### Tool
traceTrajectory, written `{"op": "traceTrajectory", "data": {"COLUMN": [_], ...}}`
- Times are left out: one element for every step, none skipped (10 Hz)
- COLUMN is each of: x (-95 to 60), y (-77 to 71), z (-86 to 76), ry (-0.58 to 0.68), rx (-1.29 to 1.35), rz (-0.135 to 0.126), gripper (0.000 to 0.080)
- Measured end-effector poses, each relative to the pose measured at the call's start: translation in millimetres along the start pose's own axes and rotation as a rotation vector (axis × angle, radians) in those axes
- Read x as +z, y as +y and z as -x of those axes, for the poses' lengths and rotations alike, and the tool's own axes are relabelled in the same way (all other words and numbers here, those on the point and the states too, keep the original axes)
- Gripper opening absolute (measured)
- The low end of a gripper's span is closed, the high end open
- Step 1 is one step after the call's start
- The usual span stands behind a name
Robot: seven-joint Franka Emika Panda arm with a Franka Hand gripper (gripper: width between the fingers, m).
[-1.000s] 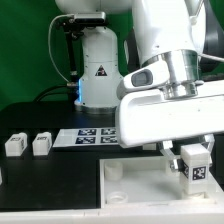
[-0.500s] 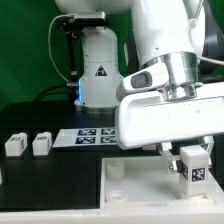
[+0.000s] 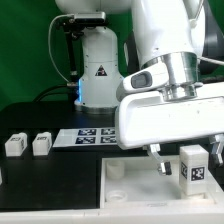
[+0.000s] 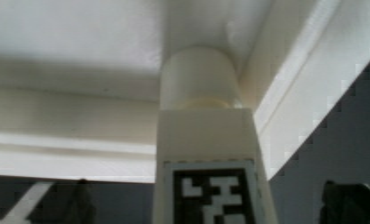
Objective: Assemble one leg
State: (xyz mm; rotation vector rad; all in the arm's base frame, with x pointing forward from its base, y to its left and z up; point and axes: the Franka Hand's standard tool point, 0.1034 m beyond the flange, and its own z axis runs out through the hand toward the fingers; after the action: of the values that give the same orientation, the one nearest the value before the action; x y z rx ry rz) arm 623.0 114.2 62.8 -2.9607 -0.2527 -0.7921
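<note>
Fingers (image 3: 157, 154) spread: two dark tips hang on either side of the leg (image 3: 195, 166), and neither is seen to touch it. Gripper (image 3: 186, 156) stands wide and grips nothing.

Leg: a small, stubby white block, upright, with a square black-and-white marker on the face toward the exterior camera. It stands at the near corner of the panel (image 3: 130, 182), on the exterior view's right. In the wrist view the leg (image 4: 208, 130) fills the middle. Its squared body carries the marker at the near end, and a rounded cylinder at the far end meets the white panel (image 4: 75, 110) where raised edges form an inner corner. Cannot tell whether that round end sits fully in a socket.

Arm: the large white wrist housing hangs low over the panel, hand pointing down at a tilt, directly above the leg. Arm base (image 3: 98, 70) stands upright at the back of the table (image 3: 50, 190).

Other items: the panel lies flat on the black table, toward the front. Marker board (image 3: 85, 137) lies flat just behind it. Two other legs (image 3: 41, 144) sit side by side on the exterior view's left, well apart from the gripper.
</note>
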Motion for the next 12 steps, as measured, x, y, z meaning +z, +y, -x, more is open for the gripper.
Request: {"op": "traceTrajectory", "data": {"x": [0.0, 0.0, -0.7, -11.3, -24.3, -30.2, -28.2, -24.3, -20.8, -19.2, -16.4, -14.5], "y": [0.0, 0.0, 0.2, 1.9, 4.0, 4.0, 4.1, 5.2, 2.4, 1.1, 0.7, 0.7], "z": [0.0, 0.0, -1.0, -9.8, -18.5, -24.4, -27.5, -25.9, -17.7, -22.3, -26.2, -23.1], "ry": [0.0, 0.0, -0.001, -0.023, -0.048, -0.09, -0.085, -0.092, -0.213, -0.341, -0.434, -0.539], "rx": [0.0, 0.0, 0.0, 0.001, 0.003, 0.004, 0.005, 0.006, 0.013, 0.015, 0.017, 0.019], "rz": [0.0, 0.0, 0.0, -0.005, -0.01, -0.019, -0.018, -0.018, -0.04, -0.066, -0.085, -0.104], "gripper": [0.0647, 0.0649, 0.0649, 0.0649, 0.0649, 0.0649, 0.0649, 0.0649, 0.0649, 0.0649, 0.0649, 0.0649]}}
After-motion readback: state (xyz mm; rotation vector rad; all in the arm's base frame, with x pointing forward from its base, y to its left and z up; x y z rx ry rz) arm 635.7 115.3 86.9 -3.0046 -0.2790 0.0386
